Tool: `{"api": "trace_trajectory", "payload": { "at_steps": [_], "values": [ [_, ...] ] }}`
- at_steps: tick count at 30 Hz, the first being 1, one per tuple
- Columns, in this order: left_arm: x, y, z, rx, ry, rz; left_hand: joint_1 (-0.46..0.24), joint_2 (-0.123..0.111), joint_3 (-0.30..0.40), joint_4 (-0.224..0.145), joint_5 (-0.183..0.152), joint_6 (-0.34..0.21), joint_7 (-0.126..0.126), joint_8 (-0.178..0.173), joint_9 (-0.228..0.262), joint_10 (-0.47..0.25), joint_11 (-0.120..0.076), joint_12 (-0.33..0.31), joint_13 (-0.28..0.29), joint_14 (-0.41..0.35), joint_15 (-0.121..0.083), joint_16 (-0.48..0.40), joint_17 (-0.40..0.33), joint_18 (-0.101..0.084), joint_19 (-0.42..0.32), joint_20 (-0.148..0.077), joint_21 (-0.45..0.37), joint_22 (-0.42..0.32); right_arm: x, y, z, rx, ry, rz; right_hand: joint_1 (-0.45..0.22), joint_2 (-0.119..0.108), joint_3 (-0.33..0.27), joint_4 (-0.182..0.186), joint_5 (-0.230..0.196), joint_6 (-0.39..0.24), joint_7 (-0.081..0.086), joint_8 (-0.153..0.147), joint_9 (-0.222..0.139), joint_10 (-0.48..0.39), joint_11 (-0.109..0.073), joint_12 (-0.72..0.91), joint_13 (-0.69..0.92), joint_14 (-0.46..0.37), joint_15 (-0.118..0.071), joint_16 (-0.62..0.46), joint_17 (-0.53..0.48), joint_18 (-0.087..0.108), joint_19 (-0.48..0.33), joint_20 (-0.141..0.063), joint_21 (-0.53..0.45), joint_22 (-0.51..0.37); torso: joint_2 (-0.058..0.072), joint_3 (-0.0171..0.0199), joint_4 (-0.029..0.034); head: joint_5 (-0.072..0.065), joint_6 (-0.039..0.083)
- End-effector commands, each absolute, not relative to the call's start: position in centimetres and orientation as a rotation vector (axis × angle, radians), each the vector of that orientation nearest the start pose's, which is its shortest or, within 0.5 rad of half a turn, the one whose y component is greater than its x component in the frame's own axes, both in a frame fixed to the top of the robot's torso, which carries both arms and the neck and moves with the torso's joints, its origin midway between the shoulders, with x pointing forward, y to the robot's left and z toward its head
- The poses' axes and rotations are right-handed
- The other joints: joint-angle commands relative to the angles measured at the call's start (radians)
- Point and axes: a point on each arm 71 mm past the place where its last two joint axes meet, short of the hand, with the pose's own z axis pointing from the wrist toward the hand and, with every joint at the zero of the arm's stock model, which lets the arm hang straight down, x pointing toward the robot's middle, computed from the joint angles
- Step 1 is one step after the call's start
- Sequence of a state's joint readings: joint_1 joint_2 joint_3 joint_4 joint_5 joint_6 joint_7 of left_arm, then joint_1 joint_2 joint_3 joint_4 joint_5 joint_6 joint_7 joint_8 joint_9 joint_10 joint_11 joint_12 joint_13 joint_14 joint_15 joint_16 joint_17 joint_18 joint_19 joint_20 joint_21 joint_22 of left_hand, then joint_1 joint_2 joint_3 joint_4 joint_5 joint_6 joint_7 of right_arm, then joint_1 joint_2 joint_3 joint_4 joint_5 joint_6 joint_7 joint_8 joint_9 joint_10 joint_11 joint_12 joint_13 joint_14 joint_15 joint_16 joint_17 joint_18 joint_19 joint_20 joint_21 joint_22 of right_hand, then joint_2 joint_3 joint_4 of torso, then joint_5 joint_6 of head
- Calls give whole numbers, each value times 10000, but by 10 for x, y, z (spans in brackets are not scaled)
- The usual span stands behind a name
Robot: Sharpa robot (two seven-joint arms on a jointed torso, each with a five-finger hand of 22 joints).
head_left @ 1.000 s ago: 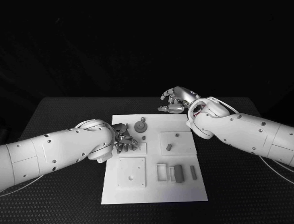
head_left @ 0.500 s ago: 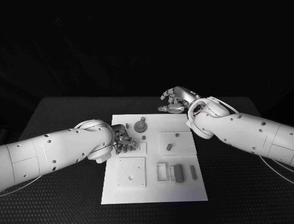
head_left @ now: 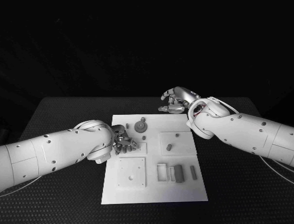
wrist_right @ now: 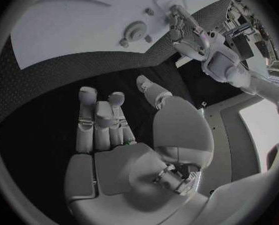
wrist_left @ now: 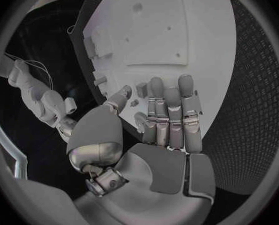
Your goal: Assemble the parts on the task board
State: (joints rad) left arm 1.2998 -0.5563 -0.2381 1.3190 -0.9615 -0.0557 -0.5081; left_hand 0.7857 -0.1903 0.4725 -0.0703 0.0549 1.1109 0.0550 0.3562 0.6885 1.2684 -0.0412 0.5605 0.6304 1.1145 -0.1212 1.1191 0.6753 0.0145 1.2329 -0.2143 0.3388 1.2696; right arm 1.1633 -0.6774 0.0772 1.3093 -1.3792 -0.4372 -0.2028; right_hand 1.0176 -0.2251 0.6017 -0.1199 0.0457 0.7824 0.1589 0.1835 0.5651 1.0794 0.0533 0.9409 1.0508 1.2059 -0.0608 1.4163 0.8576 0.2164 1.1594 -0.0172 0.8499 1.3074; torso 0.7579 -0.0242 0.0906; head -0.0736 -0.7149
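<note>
Parts (head_left: 141, 126) lie just beside left robot hand (head_left: 125, 143) (fingers extended, grasping nothing) on task board (head_left: 154, 186).

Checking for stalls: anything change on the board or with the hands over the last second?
Nothing visibly changed. The left hand stays over the task board, fingers extended and holding nothing; the right hand stays beyond the board's far edge, empty. The parts lie where they were.
</note>
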Motion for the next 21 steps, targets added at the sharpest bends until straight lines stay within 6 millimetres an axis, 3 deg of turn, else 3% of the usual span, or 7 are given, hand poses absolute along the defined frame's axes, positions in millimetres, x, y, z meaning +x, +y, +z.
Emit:
{"api": "trace_trajectory", "payload": {
  "at_steps": [1,6,12,14,18,21],
  "values": [
    [502,140,-247,-2351,22726,-4465,-404,-224,-274,131,-50,16,3,-72,20,-57,25,58,-20,-97,-28,62,-17,47,-45,-61,-86,-6,536,-192,-172,1319,15470,5944,58,-22,9,49,21,2,78,17,8,-42,-18,67,-10,-30,19,-58,-13,454,-18,-73,-45,112,-6,1,8,1,30],
    [502,148,-245,-2787,22536,-4489,-944,-609,-460,554,-55,-5,-18,-79,56,-69,2,52,-26,-136,-65,84,-39,102,-32,-89,-161,-49,536,-193,-172,1348,15459,5896,55,-29,7,57,22,-3,79,14,8,-43,-17,68,-11,-30,20,-57,-14,454,-18,-72,-45,112,-3,-2,4,7,52],
    [508,161,-235,-3378,22296,-4529,-1005,-664,-322,938,-53,-32,-17,-82,106,-81,-1,51,-26,-163,-79,117,-62,120,-15,-89,-214,-59,537,-194,-172,1352,15464,5886,56,-32,7,65,22,-8,80,12,7,-44,-16,70,-13,-30,21,-57,-14,454,-18,-73,-46,113,0,4,2,15,91],
    [514,164,-227,-3827,22100,-4779,-878,-494,-312,931,-53,-79,2,-102,117,-112,14,39,-28,-190,-71,118,-74,111,-34,-77,-231,-49,537,-194,-172,1357,15459,5887,57,-33,8,67,22,-9,81,11,7,-44,-16,70,-14,-30,21,-57,-15,454,-18,-73,-46,113,0,0,4,16,113],
    [527,176,-211,-5039,21236,-5195,-340,314,-730,477,-41,-672,284,-442,-7,-558,253,-201,-144,-585,135,-128,-259,17,-436,81,-513,-101,537,-195,-172,1388,15451,5874,58,-32,9,72,22,-11,81,11,7,-45,-16,71,-15,-30,21,-56,-15,454,-18,-73,-46,113,-1,4,3,24,150],
    [535,185,-197,-5265,20657,-5352,99,485,-1045,59,-42,-1133,495,-683,-125,-797,425,-412,-312,-732,283,-324,-456,36,-565,225,-752,-240,538,-196,-172,1409,15442,5866,61,-33,10,75,22,-14,81,9,7,-45,-15,73,-16,-29,22,-56,-15,454,-17,-74,-46,114,2,2,-2,21,171]
  ]
}}
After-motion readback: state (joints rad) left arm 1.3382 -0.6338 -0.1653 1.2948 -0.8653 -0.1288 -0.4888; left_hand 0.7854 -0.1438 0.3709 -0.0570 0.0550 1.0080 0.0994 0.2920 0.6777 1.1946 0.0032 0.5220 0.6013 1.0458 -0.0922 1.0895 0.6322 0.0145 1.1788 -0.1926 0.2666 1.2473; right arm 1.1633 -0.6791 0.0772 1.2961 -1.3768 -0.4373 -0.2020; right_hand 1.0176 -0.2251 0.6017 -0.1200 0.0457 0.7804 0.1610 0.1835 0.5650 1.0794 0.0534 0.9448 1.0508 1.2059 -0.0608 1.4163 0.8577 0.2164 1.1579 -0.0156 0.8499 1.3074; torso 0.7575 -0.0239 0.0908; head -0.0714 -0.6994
